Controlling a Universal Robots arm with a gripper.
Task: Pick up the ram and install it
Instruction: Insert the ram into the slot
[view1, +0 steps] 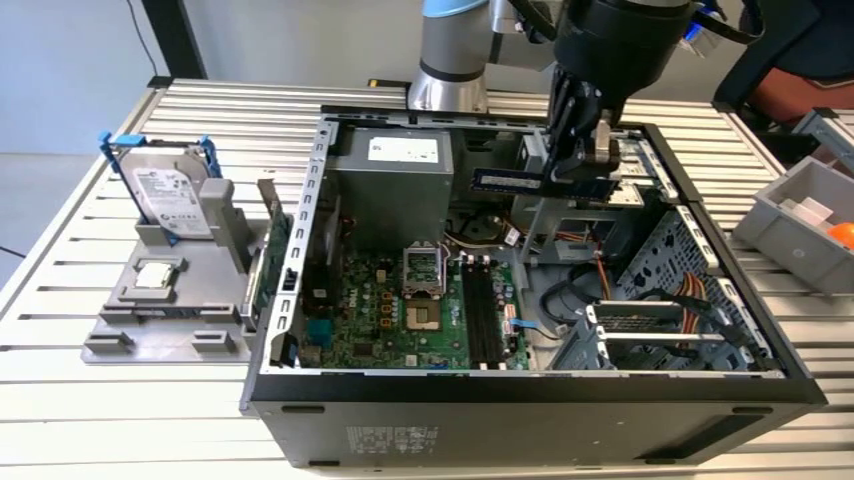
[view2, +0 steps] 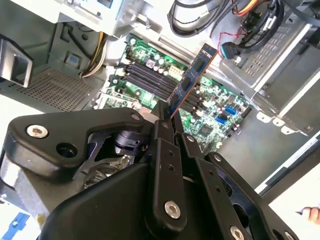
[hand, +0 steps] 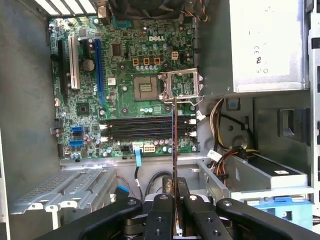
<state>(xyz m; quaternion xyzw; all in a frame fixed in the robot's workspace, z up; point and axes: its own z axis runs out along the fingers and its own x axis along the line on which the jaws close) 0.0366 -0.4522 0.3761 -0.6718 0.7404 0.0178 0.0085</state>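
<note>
Step in hand: the pick-up looks complete. The ram (view1: 511, 180) hangs clear of every surface in the gripper (view1: 583, 178). Installation is not yet done.
Next-move requirement: by judgement, you need the ram's long edge parallel to one slot, contact edge down and square over it. The board is thin, so side load could flex it.
Hard drive (view1: 171, 195): stands upright in the grey holder (view1: 160, 320) at the exterior view's left, on the tabletop (view1: 120, 425). It is not part of this task.
Green card (view1: 276, 268): stands on edge just beside the case's outer wall. Do not confuse it with the ram.
Case (view1: 534, 388): lies open on the tabletop with the motherboard (view1: 380, 310) facing up.
Memory slots (view1: 483, 318): black and parallel, beside the processor socket (view1: 422, 290). In the first wrist view they look unoccupied.
Ram position: in the air above the case interior, to the exterior view's right of the power supply (view1: 394, 175), well apart from the slots.
Ram appearance: a long, narrow, dark stick. In the second wrist view the ram (view2: 194, 75) shows a row of small chips and a copper-coloured line along one long edge. In the first wrist view the ram (hand: 174, 145) shows edge-on as a thin line.
Fingers (view2: 164, 137): clamped around the middle of the ram, with both ends jutting free.
Grey bin (view1: 801, 215): sits at the exterior view's right, apart from the case.
</note>
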